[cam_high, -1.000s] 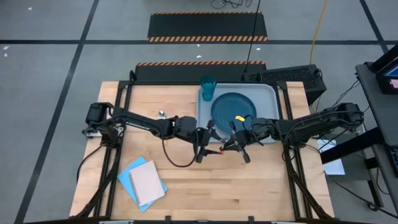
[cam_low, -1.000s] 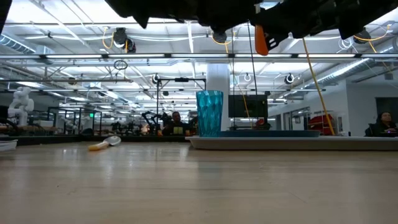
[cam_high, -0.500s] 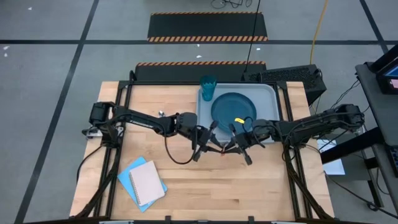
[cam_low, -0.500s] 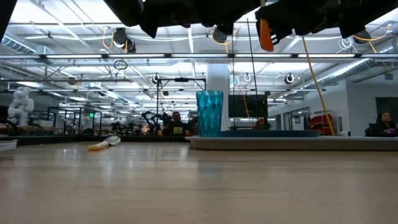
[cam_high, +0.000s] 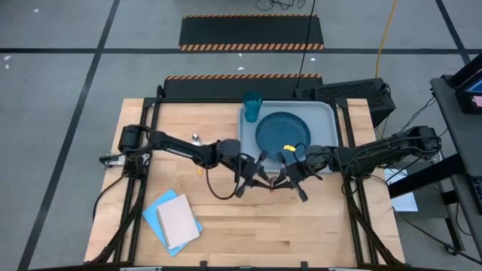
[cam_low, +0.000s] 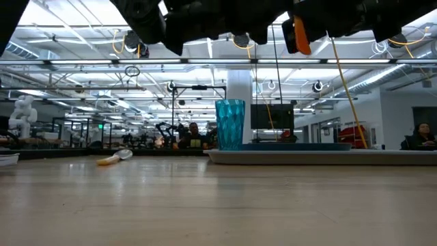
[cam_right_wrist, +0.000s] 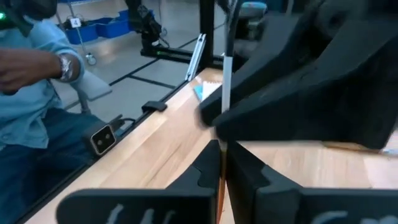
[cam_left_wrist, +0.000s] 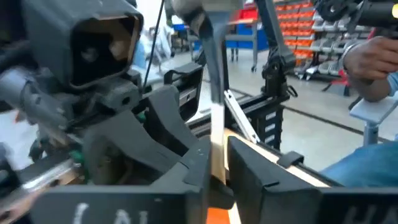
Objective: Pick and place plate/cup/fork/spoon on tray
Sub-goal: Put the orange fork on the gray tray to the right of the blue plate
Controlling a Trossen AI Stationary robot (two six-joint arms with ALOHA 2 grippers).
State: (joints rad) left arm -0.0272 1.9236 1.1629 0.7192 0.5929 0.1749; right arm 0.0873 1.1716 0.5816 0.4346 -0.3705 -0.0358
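Note:
The fork (cam_high: pixel 268 184), with metal tines and a red-orange handle (cam_low: pixel 297 34), hangs in the air near the tray's front edge, between my left gripper (cam_high: pixel 254 178) and my right gripper (cam_high: pixel 283 181). Only my right gripper is shut on it. The spoon (cam_high: pixel 197 139) lies flat on the table to the left of the tray. The grey-blue tray (cam_high: pixel 325 113) sits at the far middle and carries the dark teal plate (cam_high: pixel 282 129). The teal cup (cam_high: pixel 251 106) stands upright in the tray's far left corner. My left gripper has the fork between its two fingers where the metal neck (cam_left_wrist: pixel 217 134) meets the orange handle (cam_left_wrist: pixel 217 214). It comes level from the table's left. The fork is clear of the table. My right gripper pinches the fork's thin metal part (cam_right_wrist: pixel 226 93) between its two fingers, coming level from the table's right. A sliver of orange (cam_right_wrist: pixel 219 190) shows far back between the fingers. The fork hangs clear of the table, its handle end lowest.
Blue and white notebooks (cam_high: pixel 173 220) lie at the near left. A small yellow piece (cam_high: pixel 289 144) sits on the plate. Bare wood spreads along the near edge and right of the notebooks. A person in a blue shirt (cam_right_wrist: pixel 37 68) sits beyond the table.
My left gripper has closed most of the way around the fork held by my right gripper. The fork stays in the air, shifted slightly right.

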